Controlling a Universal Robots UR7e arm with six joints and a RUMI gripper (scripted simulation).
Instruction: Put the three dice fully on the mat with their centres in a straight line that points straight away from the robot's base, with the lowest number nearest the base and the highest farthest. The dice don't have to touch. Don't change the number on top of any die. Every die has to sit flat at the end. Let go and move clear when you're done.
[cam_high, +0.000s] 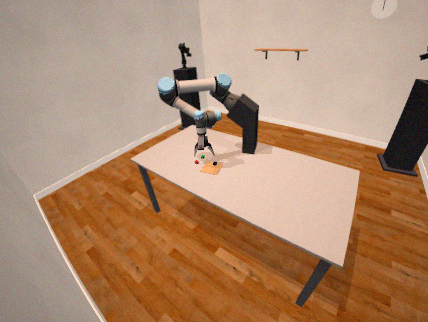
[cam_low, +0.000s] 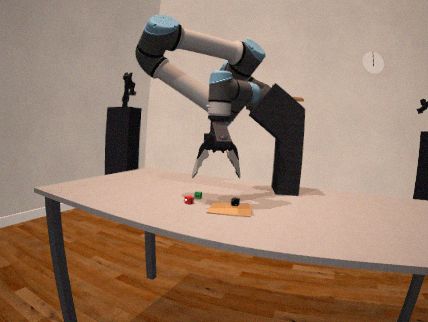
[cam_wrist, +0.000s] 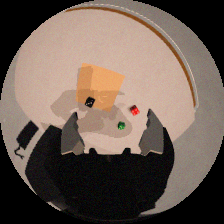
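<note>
Claw (cam_low: 216, 171) spread fully wide, empty, pointing straight down above the table (cam_low: 325, 230), well clear of the surface. No contact with any die.

Orange mat (cam_low: 230, 209) flat on the table, near the dark pedestal (cam_low: 287, 150) carrying the arm. Black die (cam_low: 235, 201) on the mat, close to its far edge in the exterior view, sitting flat. Green die (cam_low: 198, 195) off the mat, on bare table, to the left of the mat in the exterior view. Red die (cam_low: 188, 200) also off the mat, just beside the green die, slightly nearer the camera and further left. Green and red dice apart, not touching. Top numbers too small to read.

In the wrist view: green die (cam_wrist: 120, 125) between the two fingers, nearer the right-hand one, with the red die (cam_wrist: 134, 110) just beyond it. Black die (cam_wrist: 89, 102) on the near corner of the mat (cam_wrist: 102, 82), in shadow.

In the top view: claw (cam_high: 203, 151) hanging above the green die (cam_high: 203, 156), red die (cam_high: 196, 162) just left of it, black die (cam_high: 215, 163) at the mat (cam_high: 211, 170) edge.
</note>
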